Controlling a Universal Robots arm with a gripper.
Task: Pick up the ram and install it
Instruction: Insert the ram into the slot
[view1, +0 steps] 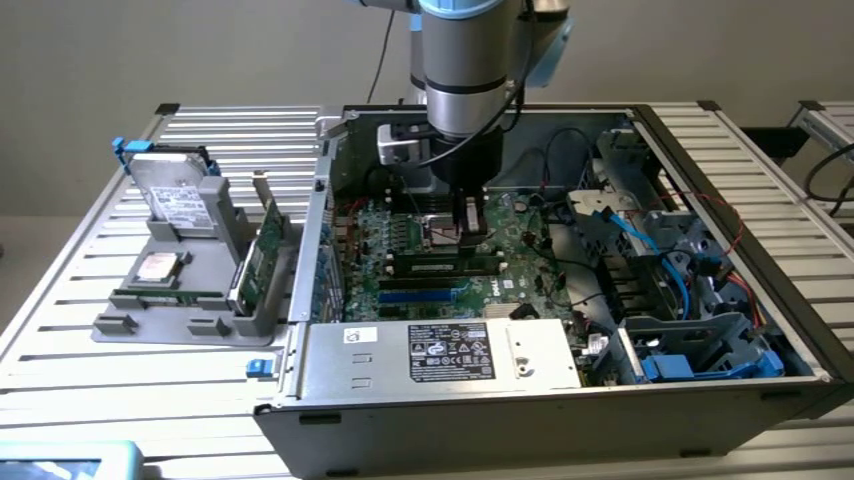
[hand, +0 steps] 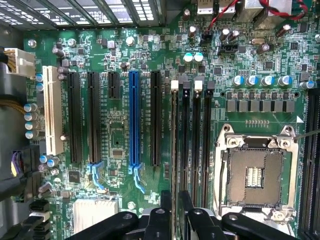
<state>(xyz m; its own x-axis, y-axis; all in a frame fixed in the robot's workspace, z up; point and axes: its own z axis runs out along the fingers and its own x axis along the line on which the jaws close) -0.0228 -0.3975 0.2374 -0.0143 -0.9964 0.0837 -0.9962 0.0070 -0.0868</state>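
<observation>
— While the arm (view1: 461, 70) hangs inside the open computer case (view1: 534, 425) on the slatted bench (view1: 67, 370), where is the ram?
— Exterior view: the ram (view1: 447, 268) stands on edge in a slot near the middle of the motherboard (view1: 400, 245), just under the gripper (view1: 466, 236). The frame crops the arm above its wrist, and the gripper's tips are lost against the dark board.
— And beside the case?
— A grey holder (view1: 160, 312), near the bench's edge on the exterior view's left, carries a hard drive (view1: 174, 195) and a green card (view1: 271, 250). A pale blue object (view1: 67, 462) at the near corner is cut off.
— The wrist view?
— The ram (hand: 174, 145) shows edge-on only, chips and label hidden, in the memory slot nearest the black and blue card slots (hand: 134, 120). The fingers (hand: 186, 207) stand slightly parted astride its end; whether they touch it is impossible to judge.
</observation>
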